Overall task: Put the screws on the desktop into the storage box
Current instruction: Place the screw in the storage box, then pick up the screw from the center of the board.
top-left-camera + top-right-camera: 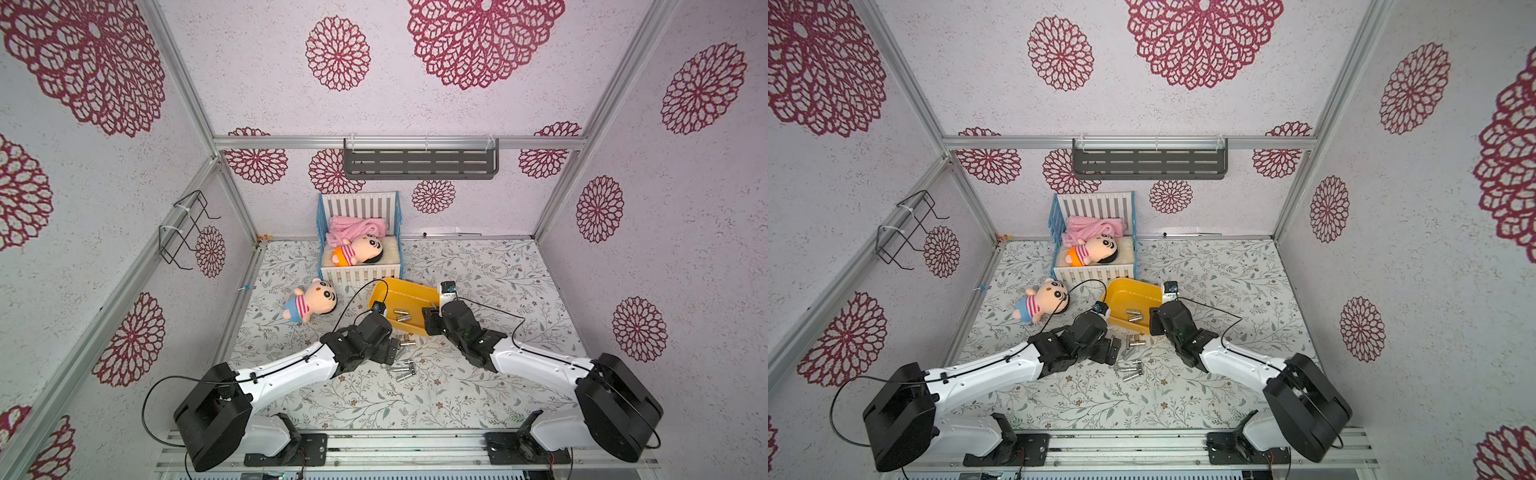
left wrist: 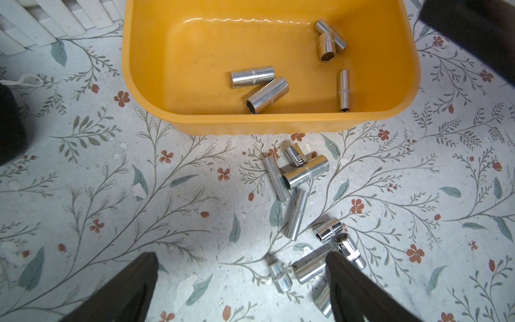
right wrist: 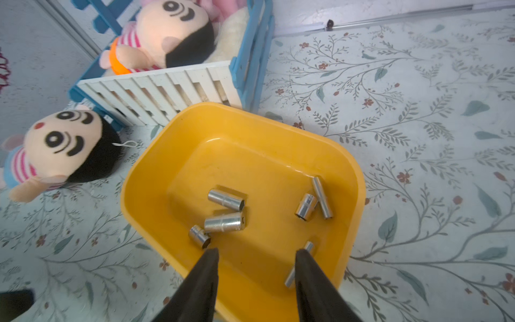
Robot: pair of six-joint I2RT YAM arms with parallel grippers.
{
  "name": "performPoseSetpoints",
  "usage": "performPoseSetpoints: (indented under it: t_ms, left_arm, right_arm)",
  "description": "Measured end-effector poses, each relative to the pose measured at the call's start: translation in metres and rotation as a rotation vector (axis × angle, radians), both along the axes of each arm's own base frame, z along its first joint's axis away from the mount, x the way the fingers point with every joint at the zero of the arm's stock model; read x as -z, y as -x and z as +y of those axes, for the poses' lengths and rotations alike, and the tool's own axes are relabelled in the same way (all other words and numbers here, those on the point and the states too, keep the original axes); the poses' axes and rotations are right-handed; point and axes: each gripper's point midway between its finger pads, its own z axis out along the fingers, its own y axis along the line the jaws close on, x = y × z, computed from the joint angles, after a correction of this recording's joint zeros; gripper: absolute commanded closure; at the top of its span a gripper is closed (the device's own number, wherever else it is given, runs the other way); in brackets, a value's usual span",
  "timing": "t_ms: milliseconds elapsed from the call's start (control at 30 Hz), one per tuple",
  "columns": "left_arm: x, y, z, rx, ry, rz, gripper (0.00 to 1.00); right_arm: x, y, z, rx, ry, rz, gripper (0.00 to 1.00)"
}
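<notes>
storage box (image 1: pixel 1128 291): screws (image 1: pixel 1134 312) inside | loose screws (image 1: pixel 1130 368) on desktop (image 1: pixel 1204 386) beside it

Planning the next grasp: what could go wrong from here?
1. The screws on the desktop lie crossed and touching, so the open left gripper may grab two or send one rolling.
2. The open right gripper hangs over the storage box near the left arm; they could collide.
</notes>
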Motion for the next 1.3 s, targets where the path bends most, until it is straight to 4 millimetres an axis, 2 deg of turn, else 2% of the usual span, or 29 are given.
performPoseSetpoints:
  t_ms: [67,167,333,467,667,867,1133,1300]
  left_arm:
    - [0.002,0.0,-0.001,0.001,-0.004,0.005,0.01]
    - [0.005,0.0,-0.001,0.003,-0.011,0.016,0.01]
    - [0.005,0.0,-0.003,0.008,-0.011,0.024,0.01]
    - [0.006,0.0,-0.004,0.01,-0.012,0.029,0.01]
    - [0.008,0.001,-0.004,0.013,-0.014,0.037,0.01]
    - [0.008,0.0,-0.006,0.014,-0.012,0.037,0.01]
    - [0.008,0.0,-0.006,0.014,-0.013,0.039,0.01]
    - [0.008,0.0,-0.006,0.014,-0.014,0.039,0.01]
  right_arm:
    - [-0.003,0.023,0.006,-0.05,-0.014,-0.012,0.51]
    - [0.005,0.058,0.012,-0.122,-0.034,-0.007,0.53]
    - [0.045,0.11,0.003,-0.191,-0.059,0.061,0.54]
    - [0.07,0.135,-0.008,-0.21,-0.08,0.106,0.54]
    - [0.077,0.142,-0.005,-0.214,-0.113,0.124,0.57]
    - [0.082,0.14,0.012,-0.224,-0.093,0.149,0.57]
    - [0.077,0.128,0.041,-0.232,-0.076,0.152,0.57]
    - [0.088,0.122,0.055,-0.226,-0.029,0.168,0.6]
